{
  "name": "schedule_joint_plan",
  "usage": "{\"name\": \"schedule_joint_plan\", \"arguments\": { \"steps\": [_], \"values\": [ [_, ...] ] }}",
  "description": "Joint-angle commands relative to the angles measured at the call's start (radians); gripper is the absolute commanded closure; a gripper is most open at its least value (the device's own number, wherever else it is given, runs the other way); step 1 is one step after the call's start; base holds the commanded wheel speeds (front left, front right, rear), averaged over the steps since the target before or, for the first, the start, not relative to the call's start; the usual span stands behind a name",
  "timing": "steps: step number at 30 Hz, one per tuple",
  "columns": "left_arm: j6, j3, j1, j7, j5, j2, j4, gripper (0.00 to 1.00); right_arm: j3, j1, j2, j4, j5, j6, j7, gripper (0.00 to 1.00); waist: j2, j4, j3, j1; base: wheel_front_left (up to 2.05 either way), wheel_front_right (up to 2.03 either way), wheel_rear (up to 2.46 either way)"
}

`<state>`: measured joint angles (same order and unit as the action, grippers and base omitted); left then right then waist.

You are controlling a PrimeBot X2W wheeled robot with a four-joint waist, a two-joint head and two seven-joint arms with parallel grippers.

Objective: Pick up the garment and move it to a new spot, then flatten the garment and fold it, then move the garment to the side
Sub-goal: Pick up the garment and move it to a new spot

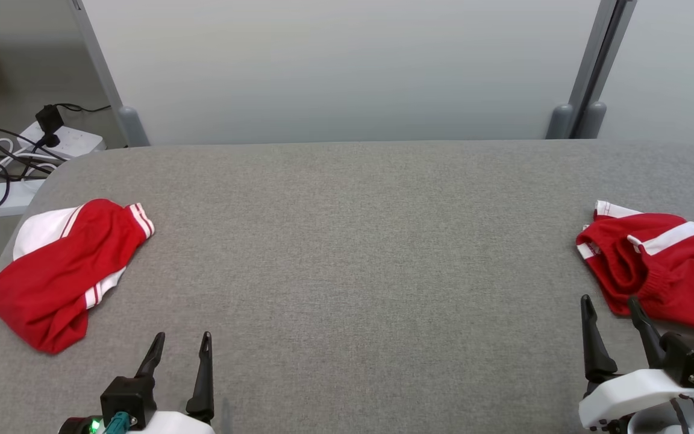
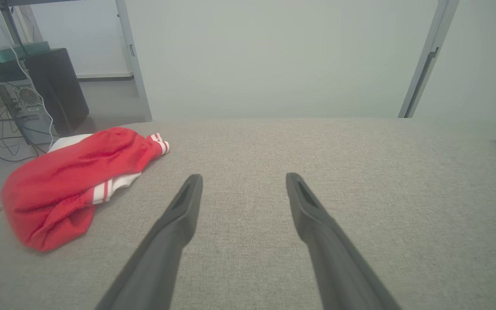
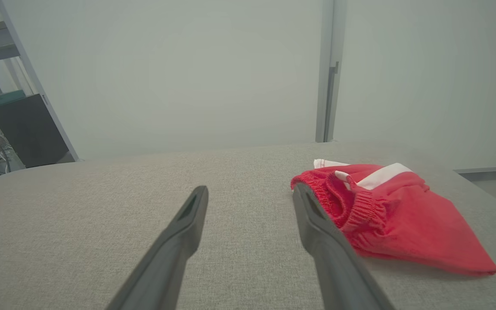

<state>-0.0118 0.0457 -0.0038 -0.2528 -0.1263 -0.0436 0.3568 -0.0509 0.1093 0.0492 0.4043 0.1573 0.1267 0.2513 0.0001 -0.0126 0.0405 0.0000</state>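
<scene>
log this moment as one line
stage: nothing picked up yet | left hand: open, empty | right hand: open, empty, next to right red garment | left red garment: crumpled at left edge of table

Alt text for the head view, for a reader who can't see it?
A grey table holds two crumpled red-and-white garments: the left garment and the right garment, each near its edge. The left end effector and right end effector are open and empty at the bottom.

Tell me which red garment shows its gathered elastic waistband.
The red shorts by the right gripper; the left garment shows a white panel and striped hems instead.
</scene>
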Motion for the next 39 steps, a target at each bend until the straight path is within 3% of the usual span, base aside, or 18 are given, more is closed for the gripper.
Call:
{"name": "schedule_joint_plan", "arguments": {
  "steps": [1,7,17,23,28,32,39],
  "values": [
    [-0.014,-0.039,-0.025,-0.009,-0.011,-0.007,-0.028,0.00,0.034,0.022,0.005,-0.028,-0.005,0.004,0.010,0.00,-0.0001,-0.015,-0.004,0.0000,0.00,0.00,0.00],
    [-0.021,-0.044,-0.029,-0.009,-0.023,-0.007,-0.034,0.00,0.070,0.030,0.004,-0.028,0.000,0.004,0.010,0.00,-0.0001,-0.084,-0.013,0.0000,0.00,0.00,0.00],
    [-0.028,-0.091,-0.024,-0.009,-0.031,-0.007,-0.039,0.00,0.145,0.059,0.003,-0.009,0.021,0.004,0.010,0.00,-0.0001,-0.299,-0.037,0.0000,0.00,0.00,0.00],
    [-0.026,-0.137,-0.032,-0.009,-0.050,-0.007,-0.017,0.00,0.174,0.081,0.002,-0.011,0.025,0.004,0.010,0.00,-0.0001,-0.386,-0.057,0.0000,0.00,0.00,0.00],
    [-0.006,-0.163,-0.039,-0.009,-0.087,-0.007,0.010,0.00,0.186,0.089,0.001,-0.002,0.027,0.004,0.010,0.00,-0.0001,-0.407,-0.069,0.0000,0.00,0.00,0.00],
    [0.035,-0.194,-0.068,-0.009,-0.106,-0.012,0.041,0.00,0.198,0.101,0.001,0.004,0.029,0.004,0.010,0.00,-0.0001,-0.395,-0.091,0.0000,0.00,0.00,0.00],
    [0.113,-0.197,-0.235,-0.009,-0.127,-0.098,0.181,0.00,0.207,0.135,0.009,0.005,0.017,0.004,0.010,0.00,-0.0001,-0.350,-0.162,0.0000,0.00,0.00,0.00]
  ]
}}
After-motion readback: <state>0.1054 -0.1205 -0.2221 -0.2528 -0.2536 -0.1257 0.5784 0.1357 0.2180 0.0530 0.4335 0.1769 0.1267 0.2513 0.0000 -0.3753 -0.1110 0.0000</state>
